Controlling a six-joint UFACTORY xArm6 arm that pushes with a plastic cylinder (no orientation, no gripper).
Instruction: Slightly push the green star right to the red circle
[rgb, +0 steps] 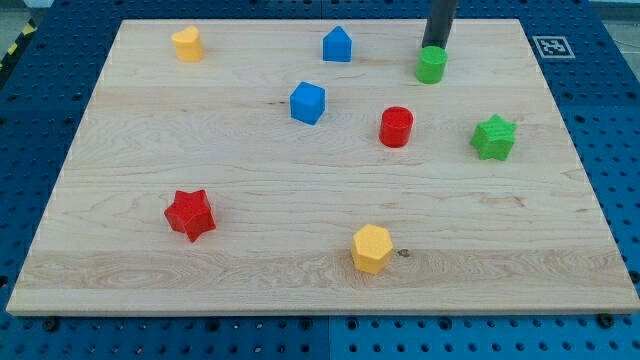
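Note:
The green star (493, 137) lies on the wooden board at the view's right. The red circle (396, 127) stands to its left, about a hand's width away, with bare board between them. My tip (433, 46) is at the view's top, just above a green cylinder (431, 65) and touching or nearly touching it. The tip is well above and to the left of the green star, and above and right of the red circle.
A blue cube (308, 103) lies left of the red circle. A blue house-shaped block (337, 44) and a yellow block (187, 44) are at the top. A red star (190, 214) is at lower left, a yellow hexagon (371, 248) at bottom centre.

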